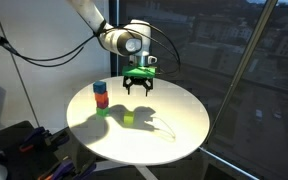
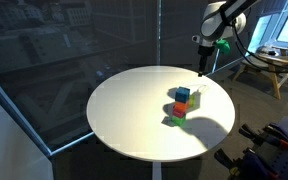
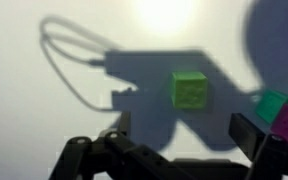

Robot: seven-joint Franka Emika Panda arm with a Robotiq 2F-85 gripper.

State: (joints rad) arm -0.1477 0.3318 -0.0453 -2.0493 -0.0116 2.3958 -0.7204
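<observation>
Your claw (image 1: 139,88) hangs wide open over the round white desk (image 1: 184,125), holding nothing. The lime green cube (image 3: 189,89) sits on the desk below it. It's near the blue-red-green cube stack (image 1: 100,98) but not touching it.

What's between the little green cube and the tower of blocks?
Nothing, only bare table, partly in shadow. The wrist view shows that gap between the green cube and the tower of blocks.

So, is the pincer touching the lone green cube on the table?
Apart. In an exterior view the open pincer hangs above the table, with clear space down to the green cube.
</observation>
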